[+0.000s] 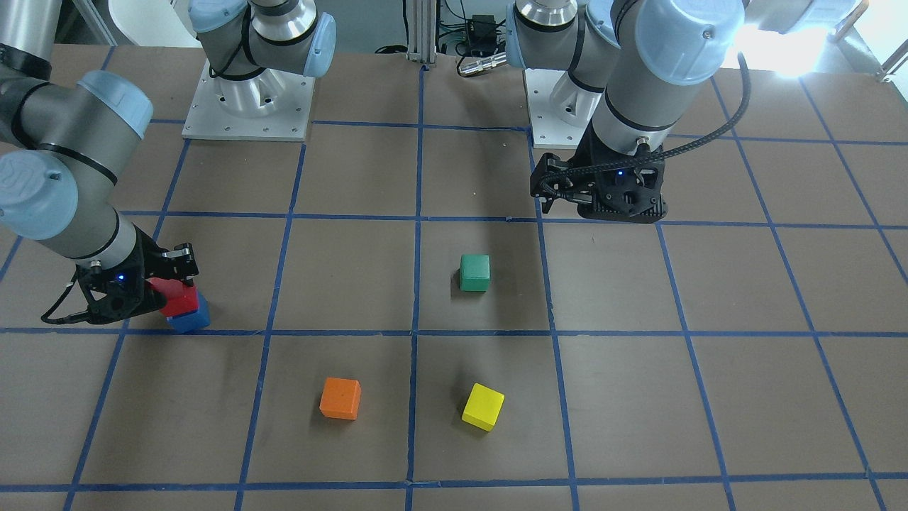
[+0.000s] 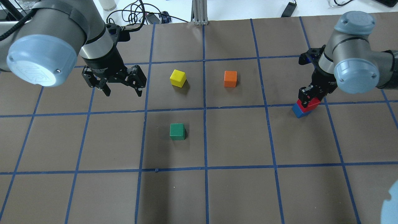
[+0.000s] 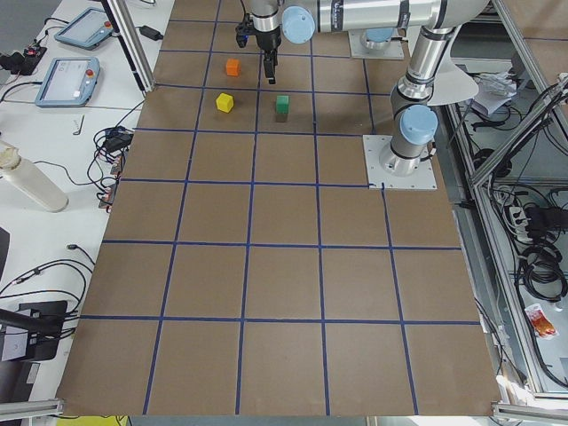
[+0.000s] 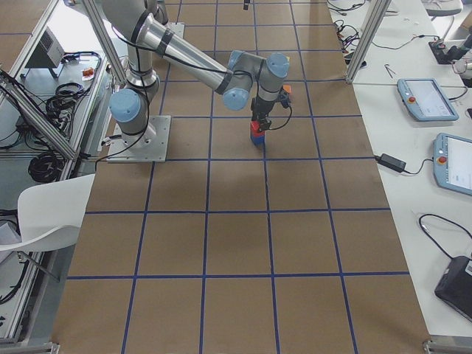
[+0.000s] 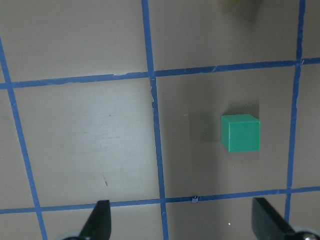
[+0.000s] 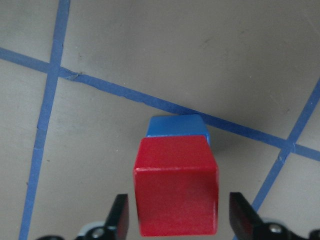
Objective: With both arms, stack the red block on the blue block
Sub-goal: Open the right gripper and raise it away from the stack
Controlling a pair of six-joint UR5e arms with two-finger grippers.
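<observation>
**Front-facing view.** The bench point(image 1: 355, 177) is a matte brown sheet ruled into squares by blue tape. Two grey metal base plates point(image 1: 248, 106) sit along its robot-side edge. Five small matte cubes rest on it, one of each colour. The green cube point(image 1: 474, 273), orange cube point(image 1: 340, 398) and yellow cube point(image 1: 483, 407) each stand alone. The red block point(image 1: 174, 297) sits on top of the blue block point(image 1: 193, 319), slightly askew. The right hand point(image 1: 167, 294) straddles the red block. The left hand point(image 1: 596, 209) hangs over bare bench near the robot-side edge.

**Overhead view.** The left hand's two black fingers are spread wide and hold nothing. The two silver-grey arms have light-blue joint caps.

**Left-end view.** Aluminium frame posts stand at the bench's edges. A white side desk along the operators' edge carries cables and two tablet-like controllers point(image 3: 69, 80).

**Right-end view.** The two-block stack lies about midway between the bench's long edges and well away from its right end. A white chair point(image 4: 44, 214) stands beyond the robot-side edge.

**Left wrist view.** The green cube lies on the bench ahead of the two parted fingertips.

**Right wrist view.** The red block has a smooth top face and softly rounded corners, and it covers most of the blue block. A sliver of bench shows between each finger and the red block's sides, so this hand is parted and not pinching it.
</observation>
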